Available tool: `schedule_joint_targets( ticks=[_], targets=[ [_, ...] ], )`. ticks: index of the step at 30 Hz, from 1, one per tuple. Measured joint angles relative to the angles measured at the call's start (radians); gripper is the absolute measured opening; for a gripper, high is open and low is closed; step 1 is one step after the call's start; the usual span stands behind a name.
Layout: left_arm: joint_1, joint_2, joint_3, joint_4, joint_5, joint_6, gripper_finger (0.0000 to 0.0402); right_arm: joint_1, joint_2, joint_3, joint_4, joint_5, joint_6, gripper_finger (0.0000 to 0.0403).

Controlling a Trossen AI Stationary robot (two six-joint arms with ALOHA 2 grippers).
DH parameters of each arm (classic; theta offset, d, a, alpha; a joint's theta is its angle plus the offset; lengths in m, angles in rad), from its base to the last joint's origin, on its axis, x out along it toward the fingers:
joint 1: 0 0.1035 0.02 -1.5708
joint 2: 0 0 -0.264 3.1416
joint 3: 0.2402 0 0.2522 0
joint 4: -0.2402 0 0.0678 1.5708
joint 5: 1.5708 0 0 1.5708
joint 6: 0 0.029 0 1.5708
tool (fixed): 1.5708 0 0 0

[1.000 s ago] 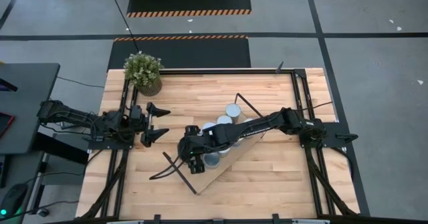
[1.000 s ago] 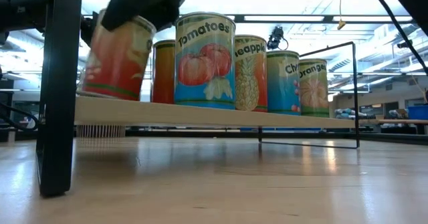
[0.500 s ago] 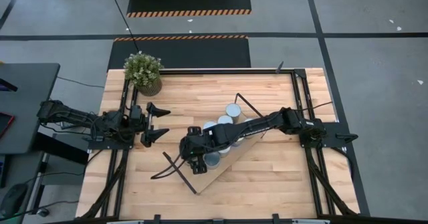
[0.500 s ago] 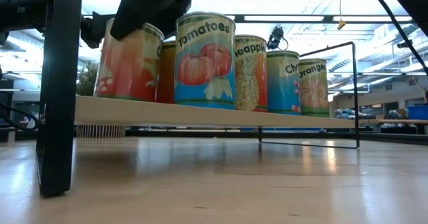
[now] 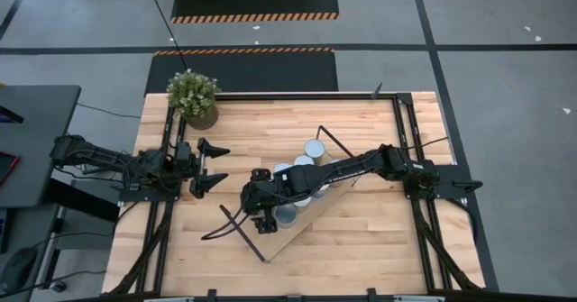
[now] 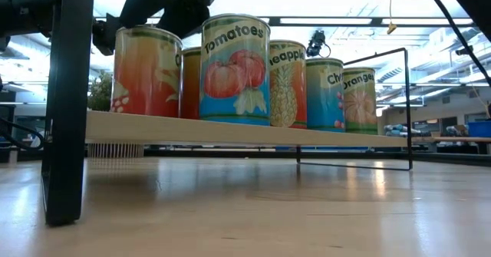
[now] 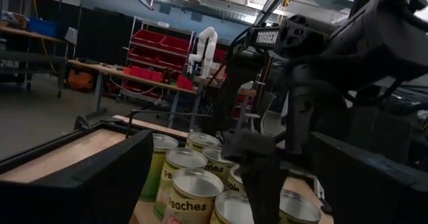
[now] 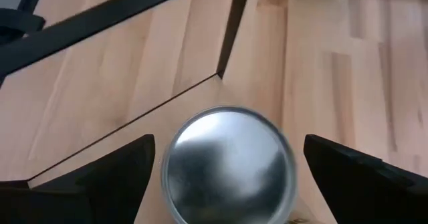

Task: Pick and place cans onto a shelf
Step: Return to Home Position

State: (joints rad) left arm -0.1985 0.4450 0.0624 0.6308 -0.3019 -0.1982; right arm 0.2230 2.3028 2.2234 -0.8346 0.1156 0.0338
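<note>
Now right pincer (image 8: 231,177) gapes empty over silver-topped tin (image 8: 227,158) upright on light-wood wire-framed shelf (image 6: 230,132), seemingly free to withdraw (left pincer (image 5: 224,164) open, surface's left).

The cans (image 5: 302,171) stand packed on the shelf (image 5: 281,233) — wire frames (image 5: 243,234) close both short ends; open bench (image 5: 361,234) flanks it, a plant (image 5: 193,97) in one corner.

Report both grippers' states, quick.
Left gripper: open, holding nothing.
Right gripper: open above the end can on the shelf, fingers clear of it.
</note>
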Motion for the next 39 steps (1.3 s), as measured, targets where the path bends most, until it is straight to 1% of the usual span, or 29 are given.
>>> schedule_joint_targets(
  ticks=[5, 8, 11, 15, 18, 20, 27, 33, 39],
  targets=[
    [0.0, 0.0, 0.0, -0.005, 0.0, 0.0, 0.04, 0.0, -0.001, 0.047, -0.037, 0.036, -0.001, 0.0391],
    [0.0, 0.0, 0.0, -0.005, 0.0, 0.0, 0.04, 0.0, -0.001, 0.09, -0.097, 0.052, -0.003, 0.0391],
    [0.0, 0.0, 0.0, -0.007, 0.0, 0.001, 0.04, 0.0, -0.001, 0.134, -0.158, 0.092, 0.012, 0.0391],
    [0.0, -0.002, 0.0, -0.015, 0.0, 0.031, 0.04, 0.0, -0.036, 0.113, -0.204, 0.128, 0.033, 0.0391],
    [-0.002, -0.002, 0.0, -0.016, 0.0, 0.033, 0.04, 0.001, -0.055, 0.111, -0.287, 0.185, 0.067, 0.0386],
    [-0.002, -0.002, 0.0, -0.016, 0.012, 0.029, 0.04, 0.0, -0.059, 0.109, -0.331, 0.205, 0.091, 0.0379],
    [-0.002, -0.002, 0.0, -0.022, 0.018, 0.026, 0.04, 0.027, -0.065, 0.108, -0.387, 0.245, 0.129, 0.0353],
    [-0.002, -0.002, 0.0, -0.025, 0.019, 0.025, 0.04, 0.062, -0.065, 0.108, -0.465, 0.354, 0.174, 0.0347],
    [-0.002, -0.002, 0.0, -0.031, 0.02, -0.001, 0.04, 0.088, -0.08, 0.108, -0.573, 0.436, 0.247, 0.0347]
  ],
)
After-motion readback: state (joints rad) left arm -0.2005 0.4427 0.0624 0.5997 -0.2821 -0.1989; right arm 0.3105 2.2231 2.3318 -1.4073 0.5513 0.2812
